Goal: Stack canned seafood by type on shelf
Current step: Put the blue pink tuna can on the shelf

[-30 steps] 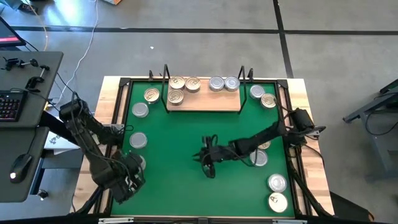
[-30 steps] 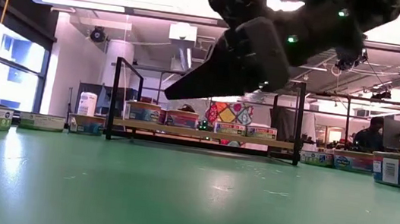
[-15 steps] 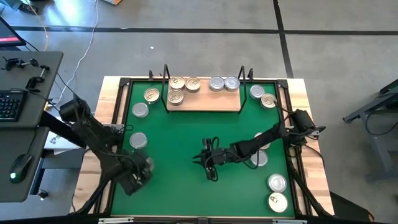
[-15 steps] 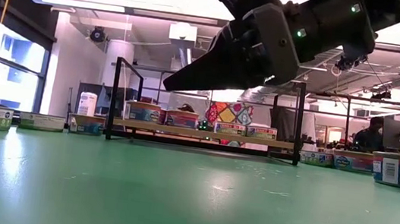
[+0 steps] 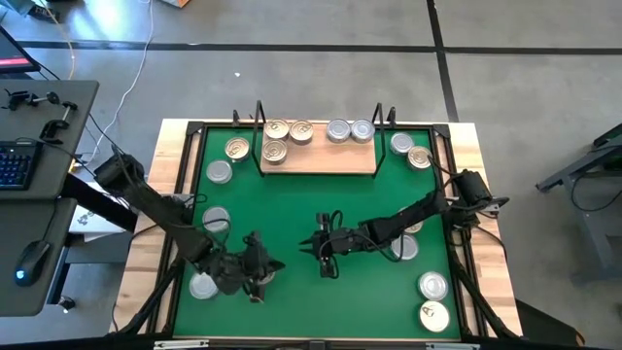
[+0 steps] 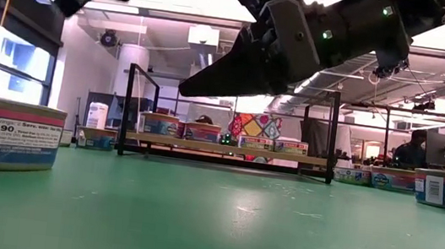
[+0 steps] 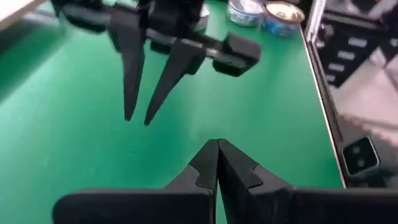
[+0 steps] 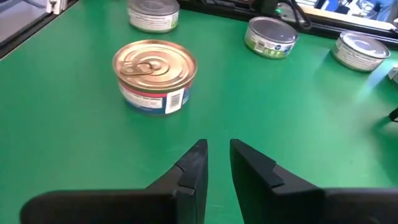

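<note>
Green matting [image 5: 292, 209] covers the surface, and at its far edge stands the wooden shelf [image 5: 321, 160] between black wire uprights. Five tins sit on the shelf already: three gold-lidded tins [image 5: 276, 130] grouped at its left end, two silver-lidded tins [image 5: 338, 130] side by side toward its right. That looks like sorting by type begun, though none appears stacked on another from above.

Most of the job remains, I'd say. Loose tins lie around the mat: two left of the shelf [image 5: 236, 149], two right of it [image 5: 400, 144], a couple along the left side [image 5: 215, 221], two under the right arm [image 5: 403, 249] and two in the near right corner [image 5: 432, 286].

Near mid-mat the right hand [image 5: 326, 255] hovers with its fingers a narrow slot apart, holding nothing; its wrist view shows a gold-lidded tin [image 8: 155, 77] just ahead on the mat. Coming in from the left, the left hand [image 5: 260, 272] is pinched fully shut and empty, pointing toward the right one.
</note>
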`<act>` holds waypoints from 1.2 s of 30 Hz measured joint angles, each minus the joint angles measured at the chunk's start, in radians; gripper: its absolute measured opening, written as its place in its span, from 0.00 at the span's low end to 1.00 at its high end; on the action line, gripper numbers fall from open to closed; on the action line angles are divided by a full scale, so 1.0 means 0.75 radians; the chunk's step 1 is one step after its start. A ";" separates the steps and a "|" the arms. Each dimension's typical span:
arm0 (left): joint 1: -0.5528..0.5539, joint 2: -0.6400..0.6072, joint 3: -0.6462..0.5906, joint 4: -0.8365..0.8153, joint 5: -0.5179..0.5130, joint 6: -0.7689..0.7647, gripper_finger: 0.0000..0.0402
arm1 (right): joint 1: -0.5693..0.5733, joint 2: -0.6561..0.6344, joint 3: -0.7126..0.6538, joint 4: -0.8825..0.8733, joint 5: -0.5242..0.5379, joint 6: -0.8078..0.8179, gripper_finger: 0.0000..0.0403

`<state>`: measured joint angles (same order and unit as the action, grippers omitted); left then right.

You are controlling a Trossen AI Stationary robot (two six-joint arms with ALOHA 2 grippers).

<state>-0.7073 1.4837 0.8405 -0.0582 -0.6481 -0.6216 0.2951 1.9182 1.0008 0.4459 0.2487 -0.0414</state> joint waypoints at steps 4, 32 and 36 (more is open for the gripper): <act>-0.043 0.000 0.096 -0.269 0.013 -0.087 0.00 | 0.000 0.000 0.000 0.000 -0.034 0.003 0.15; 0.066 -0.001 -0.161 -0.336 0.048 -0.087 0.00 | 0.007 0.001 0.000 0.000 -0.042 0.299 0.15; 0.063 -0.001 -0.143 -0.494 0.050 -0.294 0.00 | 0.007 0.001 0.000 0.000 -0.042 0.292 0.15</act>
<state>-0.6601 1.4834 0.7330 -0.4291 -0.6106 -0.8424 0.3000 1.9186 1.0008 0.4458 0.2169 0.1776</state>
